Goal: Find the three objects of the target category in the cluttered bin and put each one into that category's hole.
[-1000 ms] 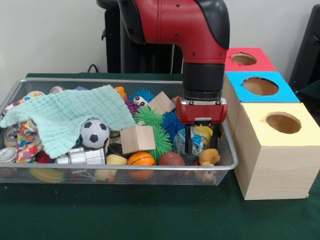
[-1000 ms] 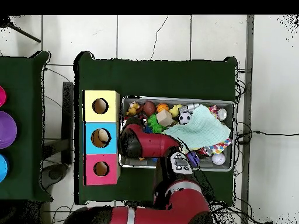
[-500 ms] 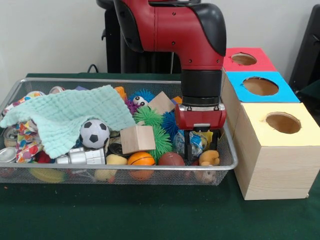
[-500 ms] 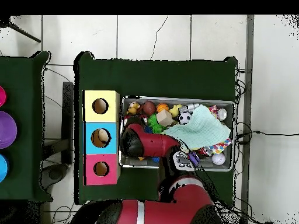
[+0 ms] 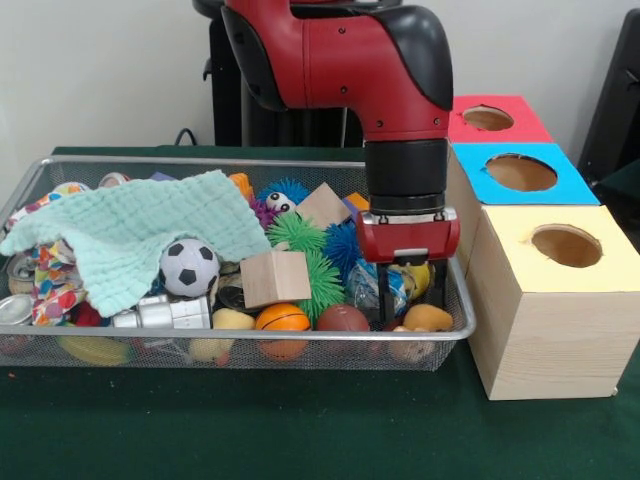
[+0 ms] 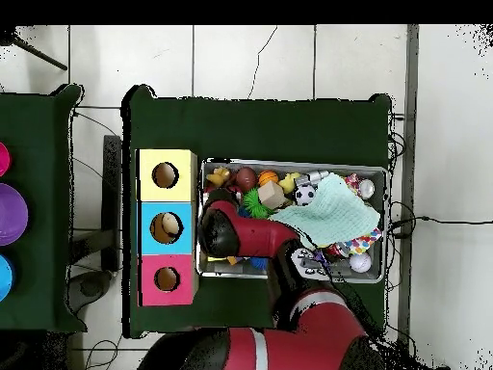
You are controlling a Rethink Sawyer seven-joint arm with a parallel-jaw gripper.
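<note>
I see a green desk (image 5: 250, 420) carrying the bin (image 5: 240, 340), a wire-mesh basket packed with toys. I place everything against that bin. Along its near wall lie a small orange basketball (image 5: 282, 318), a brown ball (image 5: 343, 319) and, at the near corner beside the boxes, a tan squishy bun-like toy (image 5: 428, 318). Just behind that bun my tool (image 5: 400, 292) reaches down into the clutter; its dark fingers (image 5: 381, 290) stand fully open with a clear wrapped object between them, and they pinch nothing. A soccer ball (image 5: 189, 267) and a wooden cube (image 5: 275, 277) sit mid-bin, with a mint cloth (image 5: 130, 230) spread over the end away from the boxes. Beside the bin stand three boxes: the yellow-topped box (image 5: 555, 300) nearest, the blue-topped box (image 5: 515, 175) behind it, and farthest the red-topped box with the hole (image 5: 488, 118).
</note>
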